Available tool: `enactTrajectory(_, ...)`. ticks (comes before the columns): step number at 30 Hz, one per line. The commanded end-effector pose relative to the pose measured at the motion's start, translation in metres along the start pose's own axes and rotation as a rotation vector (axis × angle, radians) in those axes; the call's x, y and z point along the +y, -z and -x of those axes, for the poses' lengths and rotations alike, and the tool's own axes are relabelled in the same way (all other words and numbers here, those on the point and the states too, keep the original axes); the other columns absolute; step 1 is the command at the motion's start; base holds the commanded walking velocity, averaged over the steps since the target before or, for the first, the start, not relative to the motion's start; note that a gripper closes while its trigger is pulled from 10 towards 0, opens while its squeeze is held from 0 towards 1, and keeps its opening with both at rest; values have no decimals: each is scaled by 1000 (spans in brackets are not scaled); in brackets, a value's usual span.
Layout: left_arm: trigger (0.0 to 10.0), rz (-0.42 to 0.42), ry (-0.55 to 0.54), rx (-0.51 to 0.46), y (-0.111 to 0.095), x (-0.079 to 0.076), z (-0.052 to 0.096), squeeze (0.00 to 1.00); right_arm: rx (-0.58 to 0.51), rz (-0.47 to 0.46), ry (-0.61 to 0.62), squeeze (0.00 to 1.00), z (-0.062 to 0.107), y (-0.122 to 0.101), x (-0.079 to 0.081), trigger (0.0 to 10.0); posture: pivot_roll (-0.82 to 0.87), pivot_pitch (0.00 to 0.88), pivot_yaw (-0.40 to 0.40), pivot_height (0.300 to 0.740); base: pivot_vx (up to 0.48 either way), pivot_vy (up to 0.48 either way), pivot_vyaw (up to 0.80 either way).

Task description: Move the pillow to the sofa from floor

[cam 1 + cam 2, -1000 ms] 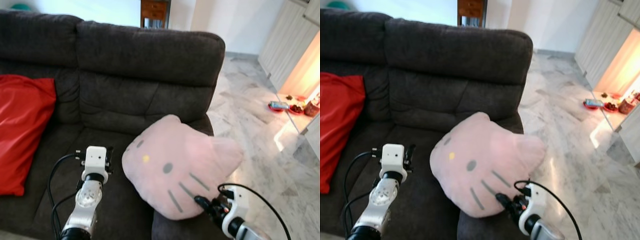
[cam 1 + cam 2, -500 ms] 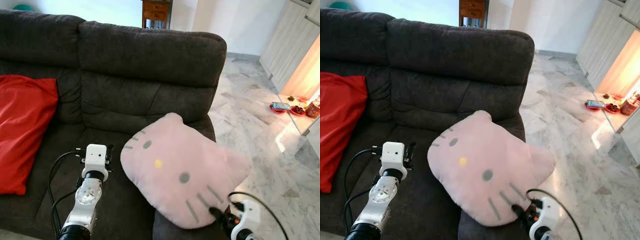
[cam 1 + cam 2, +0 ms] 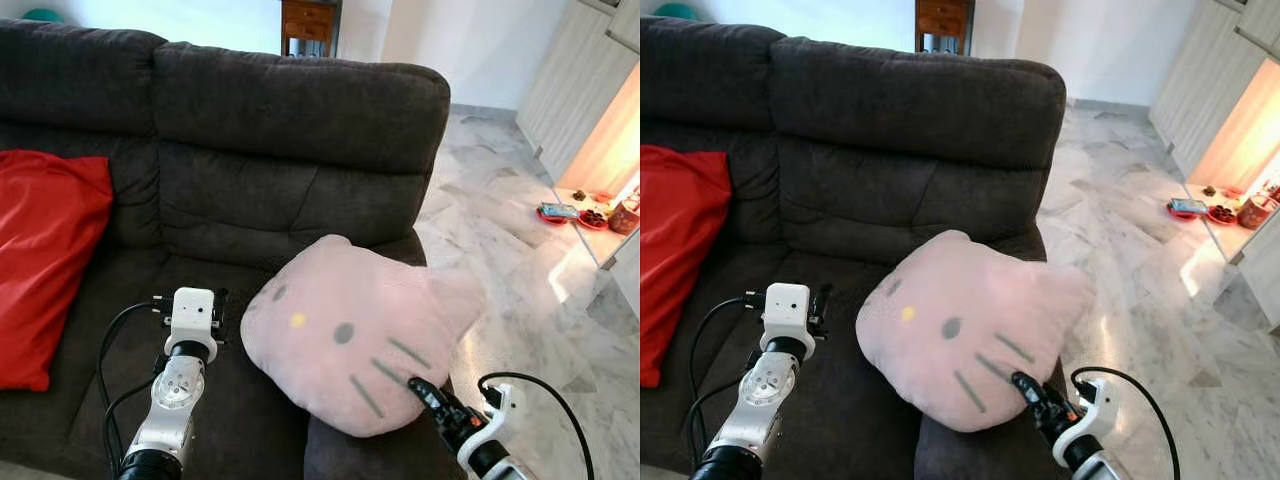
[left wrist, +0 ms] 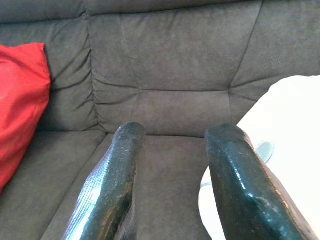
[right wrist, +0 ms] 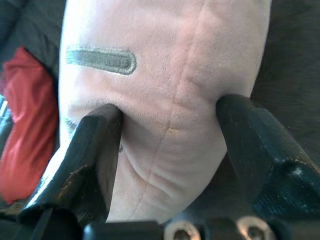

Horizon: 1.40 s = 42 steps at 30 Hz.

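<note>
Placing stage of a pillow transfer. The pink cat-face pillow (image 3: 355, 340) lies on the seat of the dark grey sofa (image 3: 290, 130), at the sofa's right end, its upper edge leaning toward the backrest and its lower right corner reaching the front edge of the seat cushion. The right hand (image 3: 1032, 392) sits at that lower corner; in the right wrist view its two fingers (image 5: 95, 150) stand on either side of the pillow's seamed edge, pressing into the plush, so the hand is closed on the pillow with the soft corner bulging between the fingers. The left hand (image 4: 175, 165) hovers over the seat cushion just beside the pillow's left edge; its fingers are parted with only sofa fabric seen between them, and it holds nothing. A red cushion (image 3: 45, 260) rests against the backrest at the left end of the sofa, well apart from the pillow. To the right lies marble floor (image 3: 510, 260), with a few small items near a doorway too small to identify.

Progress, as a judgement: the pillow is off the floor and appears supported by the seat, so the move is largely done. What remains is for the right hand to let go of the corner and draw clear without dragging the pillow off the front edge.
</note>
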<state>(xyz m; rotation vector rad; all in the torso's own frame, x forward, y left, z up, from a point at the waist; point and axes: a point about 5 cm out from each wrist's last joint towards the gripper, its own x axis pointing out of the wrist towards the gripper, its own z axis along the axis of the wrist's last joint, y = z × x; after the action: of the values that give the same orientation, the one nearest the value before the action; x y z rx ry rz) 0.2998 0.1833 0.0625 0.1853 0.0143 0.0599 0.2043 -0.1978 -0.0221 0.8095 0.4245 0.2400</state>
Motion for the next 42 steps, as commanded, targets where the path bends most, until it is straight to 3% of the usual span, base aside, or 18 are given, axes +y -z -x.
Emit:
enactTrajectory(1,10000,-7,18,-5,-1,-3,-1,0,-50,-2,-28,0,1,-11,2,10000,38,0,-95,740,0,0,0)
enactTrajectory(6,10000,-3,20,-6,-2,-4,-2,0,-214,-105,-95,0,7,-40,5,10000,33,0,-96,740,0,0,0)
enactTrajectory(11,10000,-2,21,-7,-2,-5,-2,0,-316,-115,-99,0,10,-60,4,10000,32,0,-96,740,0,0,0)
enactTrajectory(14,10000,-1,18,-10,-3,-4,-3,0,-381,-10,77,0,12,-72,-9,10000,35,0,-97,740,0,0,0)
enactTrajectory(16,10000,-1,17,-12,-3,-4,-3,0,-407,-9,167,0,13,-77,-18,10000,34,0,-98,740,0,0,0)
enactTrajectory(17,10000,-3,16,-16,-4,-4,-3,0,-418,34,322,0,17,-81,-31,10000,34,0,-98,740,0,0,0)
enactTrajectory(19,10000,-6,15,-23,-6,-3,-3,0,-422,60,438,0,21,-82,-41,10000,35,0,-96,740,0,0,0)
enactTrajectory(21,10000,-11,14,-52,-13,-1,-6,0,-366,132,563,0,24,-78,-49,10000,34,0,-93,740,0,0,0)
enactTrajectory(25,10000,-23,33,-94,-24,-1,-10,0,-278,186,629,0,22,-66,-54,10000,36,0,-92,740,0,0,0)
enactTrajectory(26,10000,-25,99,-143,-40,-7,-16,0,-116,249,691,0,18,-44,-58,10000,37,0,-90,740,0,0,0)
enactTrajectory(27,10000,-7,149,-168,-49,-13,-18,0,-62,279,708,0,17,-33,-59,10000,41,0,-91,740,0,0,0)
enactTrajectory(30,10000,12,201,-189,-56,-20,-20,0,-27,273,708,0,16,-24,-59,10000,41,0,-91,740,0,0,0)
enactTrajectory(34,10000,107,484,-172,-73,-58,-21,0,94,277,718,0,14,8,-56,10000,47,0,-85,740,0,0,0)
enactTrajectory(36,10000,122,525,-171,-74,-64,-19,0,112,274,718,0,13,13,-55,10000,44,0,-81,740,0,0,0)
enactTrajectory(38,10000,130,528,-175,-74,-66,-19,0,119,278,722,0,12,16,-54,10000,40,0,-76,740,0,0,0)
enactTrajectory(42,10000,72,278,-190,-65,-43,-24,0,106,288,714,0,7,19,-50,10000,36,0,-74,740,0,0,0)
